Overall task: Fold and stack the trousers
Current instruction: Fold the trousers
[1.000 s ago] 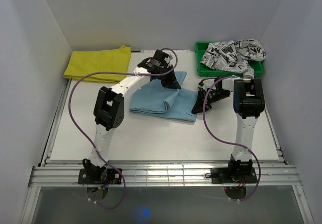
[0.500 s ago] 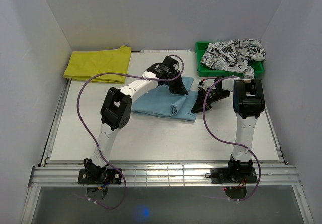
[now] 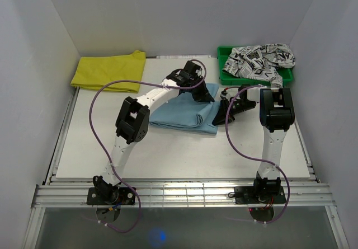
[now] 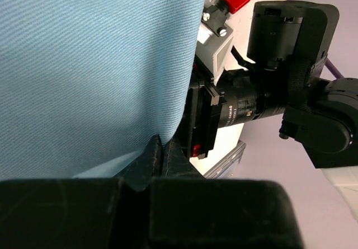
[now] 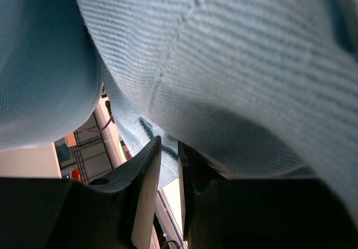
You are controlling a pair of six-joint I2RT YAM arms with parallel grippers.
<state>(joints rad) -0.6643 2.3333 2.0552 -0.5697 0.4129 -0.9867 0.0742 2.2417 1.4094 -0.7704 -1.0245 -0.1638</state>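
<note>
The light blue trousers [image 3: 182, 113] lie folded in the middle of the table. My left gripper [image 3: 206, 96] is at their far right corner, shut on the cloth edge. In the left wrist view the blue cloth [image 4: 95, 64] fills the upper left and the closed fingertips [image 4: 158, 148] pinch its lower edge. My right gripper [image 3: 222, 114] is at the trousers' right edge, close beside the left one. In the right wrist view the cloth [image 5: 235, 64] drapes over the nearly closed gripper [image 5: 169, 151], which holds its edge.
A folded yellow garment [image 3: 109, 70] lies at the far left of the table. A green bin [image 3: 221, 53] at the far right holds a black-on-white printed garment [image 3: 257, 59]. White walls enclose the table on three sides.
My left gripper has moved right, carrying the trousers' far edge toward the right gripper. The right arm has stayed in place.
</note>
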